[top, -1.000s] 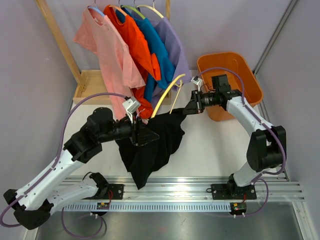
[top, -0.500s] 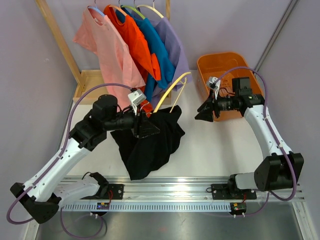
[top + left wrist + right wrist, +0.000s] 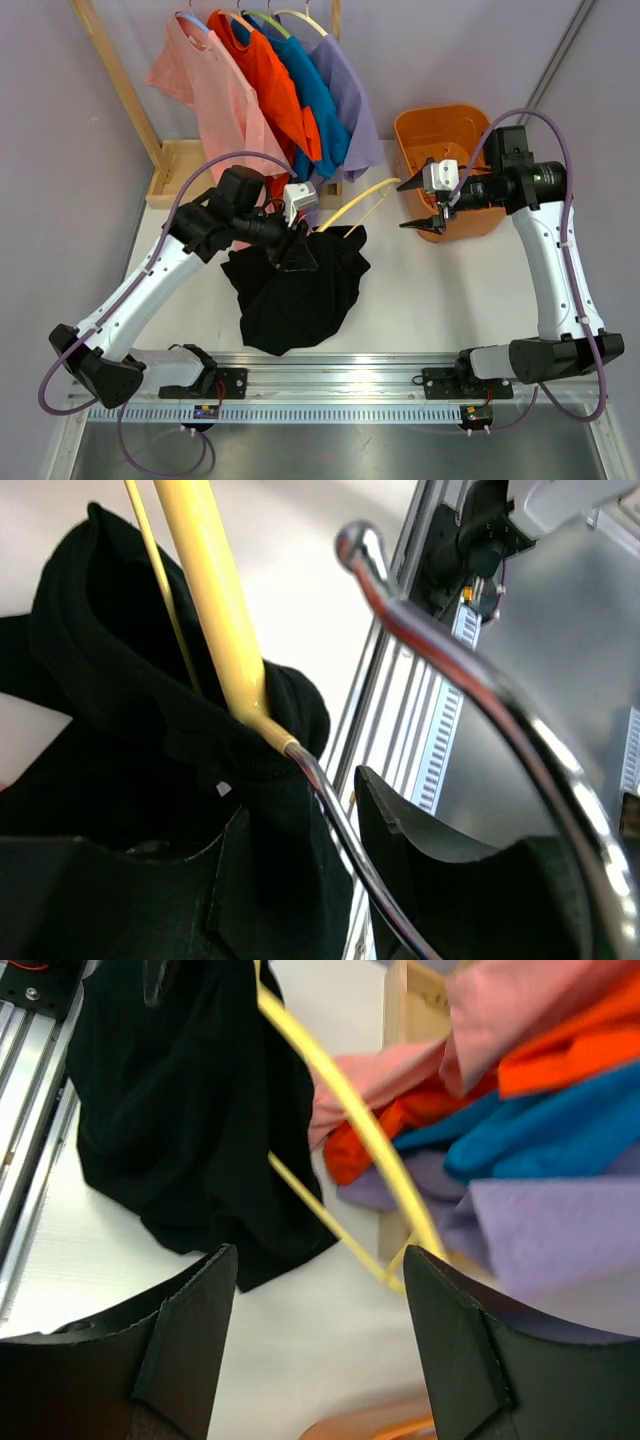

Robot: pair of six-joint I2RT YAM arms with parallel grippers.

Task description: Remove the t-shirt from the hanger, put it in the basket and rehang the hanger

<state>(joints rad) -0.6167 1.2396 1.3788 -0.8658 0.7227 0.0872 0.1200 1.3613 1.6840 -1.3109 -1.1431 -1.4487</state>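
Left gripper (image 3: 299, 254) closed on the black cloth beside the neck of the yellow hanger (image 3: 362, 196), with cloth bunched against its fingers (the metal hook curves past them in the wrist view). Right gripper (image 3: 408, 205) wide and empty, beside the orange bin (image 3: 440, 125), apart from the hanger's bare arm. Black t-shirt (image 3: 295, 300) hangs from the hanger's neck, lower folds heaped on the table (image 3: 430, 300).
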